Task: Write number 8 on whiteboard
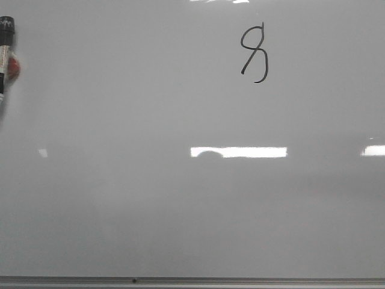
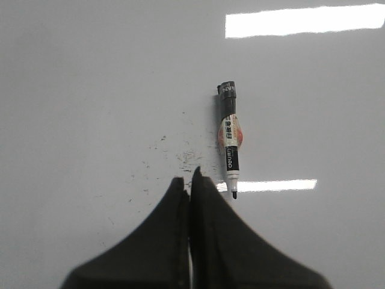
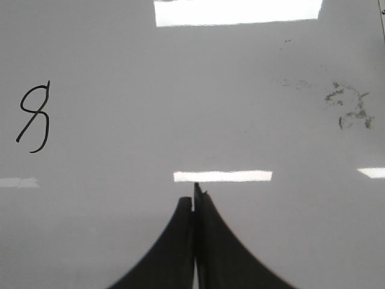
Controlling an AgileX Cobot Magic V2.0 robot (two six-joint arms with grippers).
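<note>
The whiteboard [image 1: 180, 229] fills the front view, glossy pale grey. A small black hand-drawn number 8 [image 1: 254, 53] stands near its far middle, its lower loop left unclosed; the same number 8 [image 3: 34, 117] shows in the right wrist view. A marker [image 2: 230, 144] with a black cap, white label and bare tip lies flat on the board just beyond my left gripper [image 2: 189, 183], apart from it; the marker [image 1: 7, 54] is at the left edge of the front view. My left gripper is shut on nothing. My right gripper [image 3: 194, 201] is shut and holds nothing.
A thin grey metal rail [image 1: 192, 280] runs along the board's near edge. Bright rectangular light reflections [image 1: 238, 152] lie across the board. Faint black ink smudges [image 3: 349, 108] mark the surface, with specks [image 2: 180, 158] by the marker.
</note>
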